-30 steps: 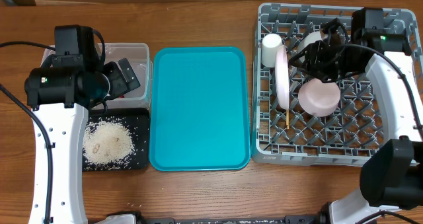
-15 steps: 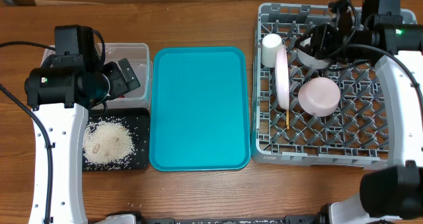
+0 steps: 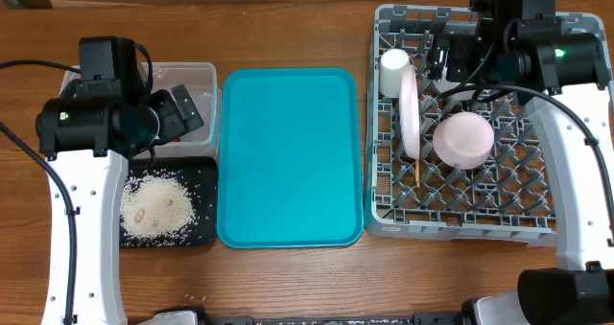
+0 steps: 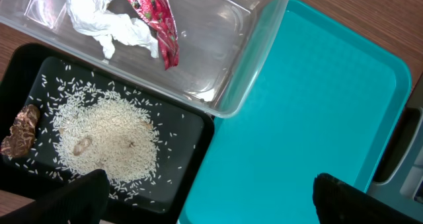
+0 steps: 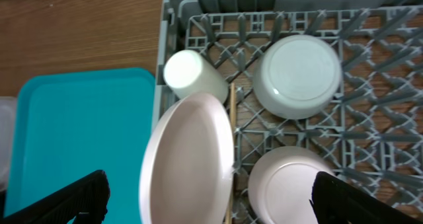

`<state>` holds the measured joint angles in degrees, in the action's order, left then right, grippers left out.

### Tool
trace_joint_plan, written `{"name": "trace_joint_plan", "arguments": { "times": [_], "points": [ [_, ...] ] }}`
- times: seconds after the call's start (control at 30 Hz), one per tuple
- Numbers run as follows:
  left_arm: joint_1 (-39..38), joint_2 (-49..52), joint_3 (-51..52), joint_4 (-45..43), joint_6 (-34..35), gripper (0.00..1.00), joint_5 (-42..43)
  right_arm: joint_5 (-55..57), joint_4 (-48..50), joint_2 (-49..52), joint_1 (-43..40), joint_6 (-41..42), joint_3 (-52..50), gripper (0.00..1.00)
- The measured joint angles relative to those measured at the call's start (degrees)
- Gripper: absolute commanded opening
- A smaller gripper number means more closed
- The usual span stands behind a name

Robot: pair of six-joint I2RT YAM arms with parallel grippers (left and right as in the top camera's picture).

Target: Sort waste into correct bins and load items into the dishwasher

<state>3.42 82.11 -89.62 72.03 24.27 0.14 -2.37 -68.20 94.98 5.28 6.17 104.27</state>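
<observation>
1. Overhead view. The dish rack (image 3: 460,231) stands at the right of the bench. It holds the plate (image 3: 411,114) on edge, the cup (image 3: 394,72), a bowl (image 3: 463,139) turned mouth-down, and the chopsticks (image 3: 417,174) lying between pegs. The right arm (image 3: 566,124) reaches over the far rows and partly hides a second bowl. The left arm (image 3: 82,200) hangs above the clear tub (image 3: 192,76). The rice (image 3: 158,205) lies in the black tray (image 3: 206,172), beside the teal tray (image 3: 288,157).
2. Left wrist view. The left fingers (image 4: 73,201) are spread wide and hold nothing. The tissue (image 4: 106,19) and the foil wrapper (image 4: 155,19) lie in the tub. Both look light and soft, so a pinch on any raised fold should lift them. The loose rice would not pinch up and is best moved with its tray.
3. Right wrist view. The right fingers (image 5: 66,197) are also wide apart and empty. The plate, cup and bowls look stiff, smooth and probably slippery. The plate's upper rim, the cup's wall and a bowl's foot ring offer the surest hold. The thin chopsticks sit low among the pegs, where they are awkward to reach.
</observation>
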Motion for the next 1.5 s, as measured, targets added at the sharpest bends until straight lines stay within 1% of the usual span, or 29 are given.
{"name": "trace_joint_plan", "arguments": {
  "times": [0.93, 1.13, 1.23, 1.5],
  "points": [
    [0.00, 0.00, 0.00, 0.00, 0.00, 1.00, 0.00, 1.75, -0.04, -0.66, 0.00, 0.00, 0.00, 1.00],
    [0.00, 0.00, 0.00, 0.02, 0.00, 1.00, 0.00, 1.77, 0.00, -9.25, 0.00, -0.02, -0.02, 1.00],
    [0.00, 0.00, 0.00, 0.02, 0.00, 1.00, 0.00, 1.79, 0.00, -19.63, 0.00, 0.00, 0.00, 1.00],
    [0.00, 0.00, 0.00, 0.00, 0.00, 1.00, 0.00, 1.79, -0.02, -37.00, 0.79, -0.02, -0.44, 1.00]
  ]
}}
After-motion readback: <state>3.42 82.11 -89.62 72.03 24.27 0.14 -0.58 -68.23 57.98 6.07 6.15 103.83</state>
